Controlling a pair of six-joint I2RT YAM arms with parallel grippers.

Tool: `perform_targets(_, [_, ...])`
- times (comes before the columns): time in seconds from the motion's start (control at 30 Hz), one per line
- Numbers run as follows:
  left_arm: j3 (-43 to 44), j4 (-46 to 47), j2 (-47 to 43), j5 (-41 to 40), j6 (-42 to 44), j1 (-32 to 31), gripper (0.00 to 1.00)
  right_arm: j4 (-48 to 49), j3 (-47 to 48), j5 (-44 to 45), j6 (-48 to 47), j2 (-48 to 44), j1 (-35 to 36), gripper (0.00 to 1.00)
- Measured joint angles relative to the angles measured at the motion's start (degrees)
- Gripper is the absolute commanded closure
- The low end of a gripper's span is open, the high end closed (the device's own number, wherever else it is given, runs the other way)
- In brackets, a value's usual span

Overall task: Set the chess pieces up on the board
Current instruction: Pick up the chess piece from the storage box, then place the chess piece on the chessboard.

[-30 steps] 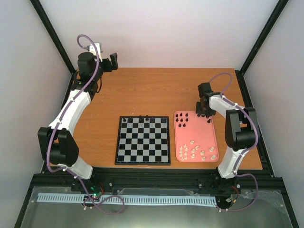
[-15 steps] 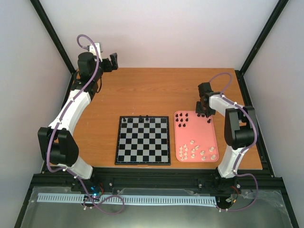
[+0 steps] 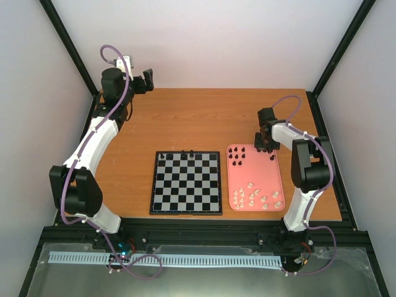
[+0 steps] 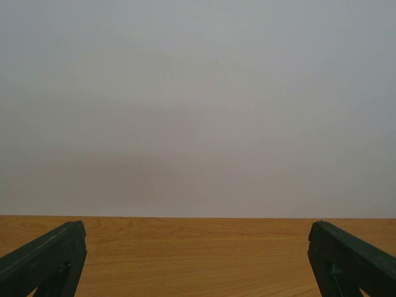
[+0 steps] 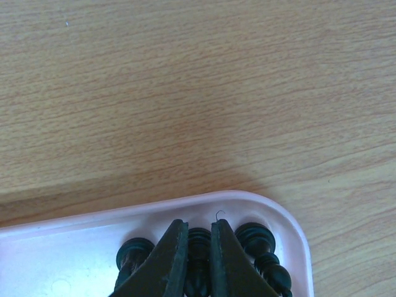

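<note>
A black piece (image 5: pixel 198 246) stands in the far right corner of the tray (image 5: pixel 281 216), pinched between the nearly closed fingers of the right gripper (image 5: pixel 198 226); two neighbours (image 5: pixel 258 238) stand just beside it; white pieces (image 3: pixel 257 197) fill the tray's near end; a few black pieces (image 3: pixel 179 154) line the far row of the board (image 3: pixel 185 185); the left gripper (image 3: pixel 147 80) hangs wide and empty over the far left corner of the table (image 3: pixel 185 117).

right end effector (image 3: pixel 266 148) | down at pink tray's (image 3: pixel 263 173) far-right corner | near black pieces (image 3: pixel 239 154)
</note>
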Motion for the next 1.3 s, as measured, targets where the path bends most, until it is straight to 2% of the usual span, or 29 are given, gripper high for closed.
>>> perform_targets(0.23, [0.0,0.0,0.0,0.0,0.0,0.0,0.0,-0.6,0.0,-0.5,0.0,-1.5,0.0,0.97])
perform_targets(0.5, [0.0,0.0,0.0,0.0,0.0,0.0,0.0,-3.6,3.0,-0.6,-0.2,-9.7,0.7,0.97])
perform_targets(0.6, [0.0,0.0,0.0,0.0,0.0,0.0,0.0,-4.7,5.9,-1.1,-0.8,-11.2,3.1,0.97])
perform_targets(0.7, [0.0,0.0,0.0,-0.1,0.0,0.0,0.0,-6.0,10.3,-1.4,-1.3,-11.0,8.9,0.97])
perform_targets(0.9, [0.0,0.2,-0.3,-0.2,0.0,0.0,0.0,-6.9,22.3,-4.9,-2.5,-5.0,21.4,0.97])
perform_targets(1.3, [-0.1,0.3,-1.0,-0.2,0.0,0.0,0.0,-7.7,39.8,-14.0,-6.0,15.8,33.2,0.97])
